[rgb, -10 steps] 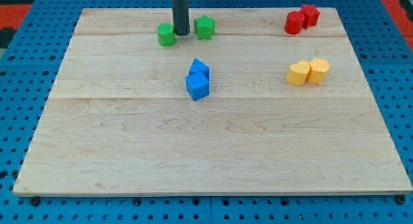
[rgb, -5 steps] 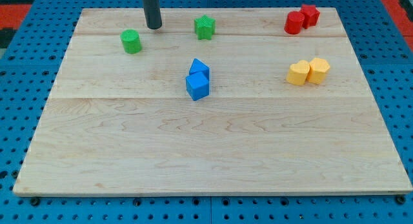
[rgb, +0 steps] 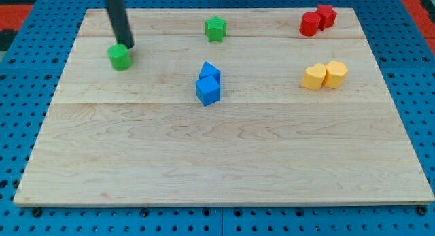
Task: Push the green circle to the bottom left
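The green circle (rgb: 119, 58) lies on the wooden board (rgb: 224, 161) at the view's upper left. My tip (rgb: 126, 44) is at the circle's top right edge, touching or almost touching it. The dark rod rises from there to the view's top.
A green star (rgb: 215, 28) lies at the top centre. Two blue blocks (rgb: 209, 83) sit together near the middle. Two red blocks (rgb: 318, 20) are at the top right, and two yellow blocks (rgb: 324, 75) lie below them.
My tip has moved left and slightly down. The green circle has slid left and down, away from the green star. The other blocks have not moved.
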